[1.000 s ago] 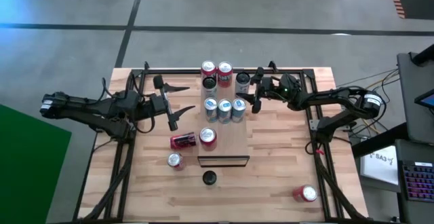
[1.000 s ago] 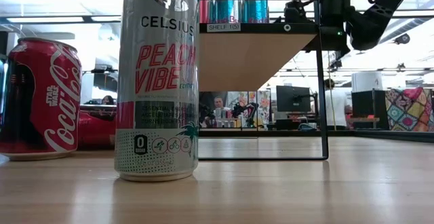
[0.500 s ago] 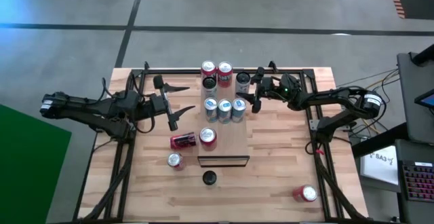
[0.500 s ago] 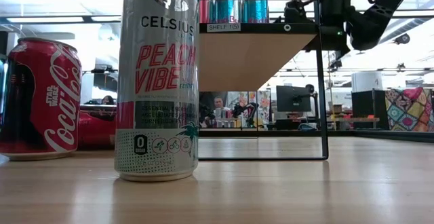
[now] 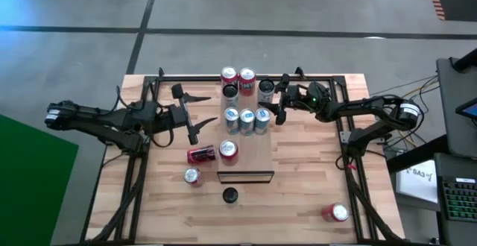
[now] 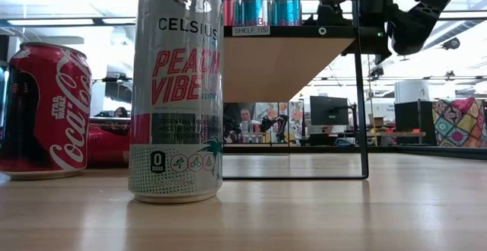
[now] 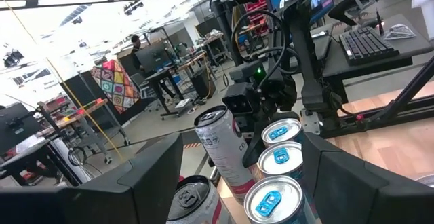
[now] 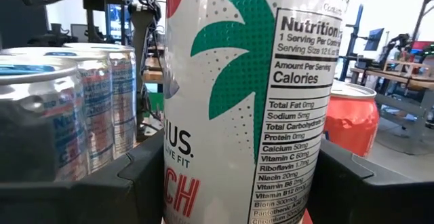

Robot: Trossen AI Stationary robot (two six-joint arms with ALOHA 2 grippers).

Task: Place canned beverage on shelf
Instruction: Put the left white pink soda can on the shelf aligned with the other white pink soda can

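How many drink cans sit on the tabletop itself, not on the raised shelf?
4: lying red can beside the shelf, upright can near it, dark-topped can before the shelf's end, corner red can far right. The shelf may hide others.

Tall Celsius Peach Vibe can (image 6: 176,91) upright near the table's front edge, red Coca-Cola can (image 6: 44,111) left of it, raised shelf (image 6: 293,59) behind bearing blue cans (image 6: 265,12), dark arm (image 6: 407,19) at the shelf's right end.
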